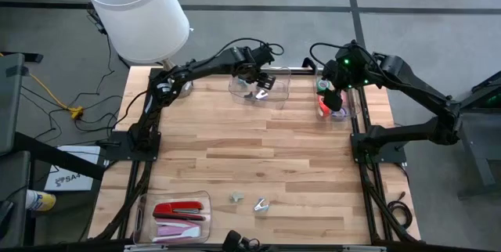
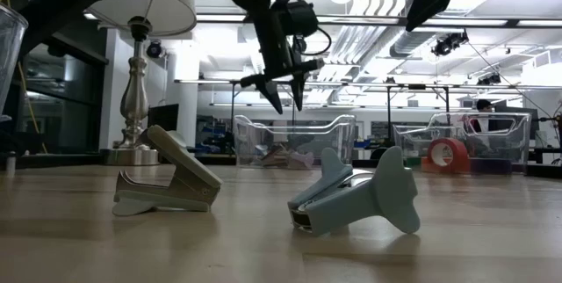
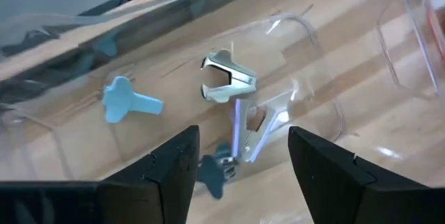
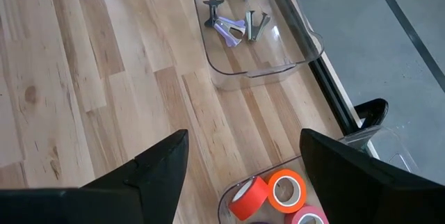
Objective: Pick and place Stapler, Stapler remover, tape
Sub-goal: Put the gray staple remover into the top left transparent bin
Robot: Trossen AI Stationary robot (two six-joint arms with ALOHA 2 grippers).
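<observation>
My left gripper (image 3: 243,139) hangs open above a clear bin (image 1: 275,98) at the table's far middle, touching nothing. In that bin lie a silvery staple remover (image 3: 226,78), a blue one (image 3: 129,101) and a purple one (image 3: 243,132). Two more staple removers lie on the table near its front edge, one greyish (image 2: 167,186) and one pale blue (image 2: 360,197). My right gripper (image 4: 243,144) stands open above the far right bin (image 1: 348,113), which holds tape rolls (image 4: 271,195). A red stapler (image 1: 178,208) lies in a clear bin at the near left.
A white lamp (image 1: 137,9) stands at the far left corner, close to my left arm. The middle of the wooden table (image 1: 250,150) is bare boards. Pale staplers (image 1: 176,225) lie beside the red one in the near bin.
</observation>
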